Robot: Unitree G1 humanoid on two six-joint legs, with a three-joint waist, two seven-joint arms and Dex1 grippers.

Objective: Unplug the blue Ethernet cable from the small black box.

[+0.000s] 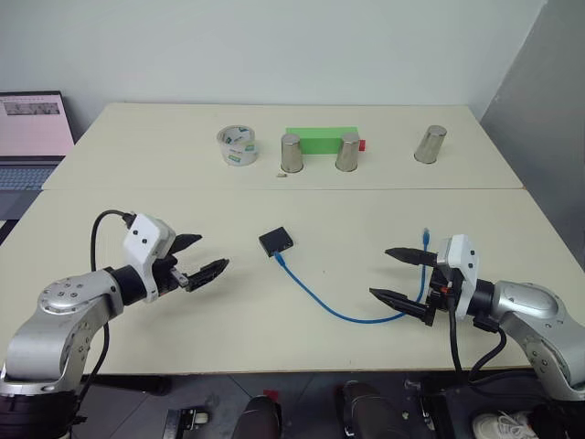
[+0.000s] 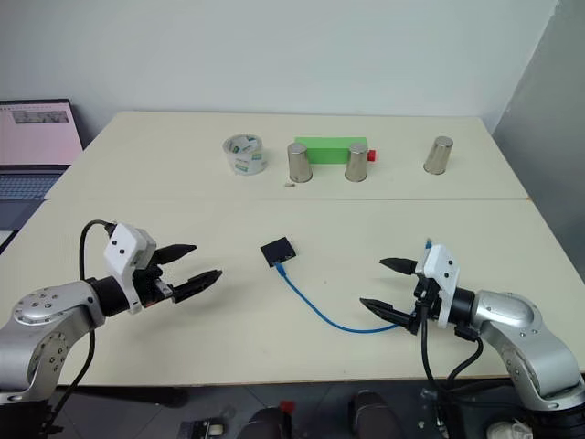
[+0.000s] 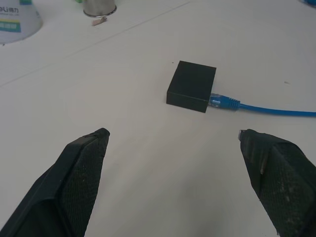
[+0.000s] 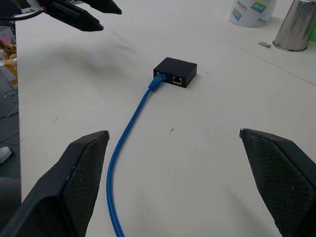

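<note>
A small, flat, matte black plastic box (image 1: 276,241) lies near the middle of the pale counter (image 1: 274,302), one corner turned toward the robot. The thin bright blue Ethernet cable (image 1: 329,305) is still plugged into one of its side ports, next to a second port. From there the cable sweeps in a loose curve across the counter toward the robot's right, its free plug end (image 1: 426,234) rising there.

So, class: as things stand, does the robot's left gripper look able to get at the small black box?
Probably yes. The left gripper hangs open above the table, aimed toward the small black box, with only bare tabletop between them. The blue Ethernet cable leaves the box's near side and runs off to the right, away from that approach.
</note>
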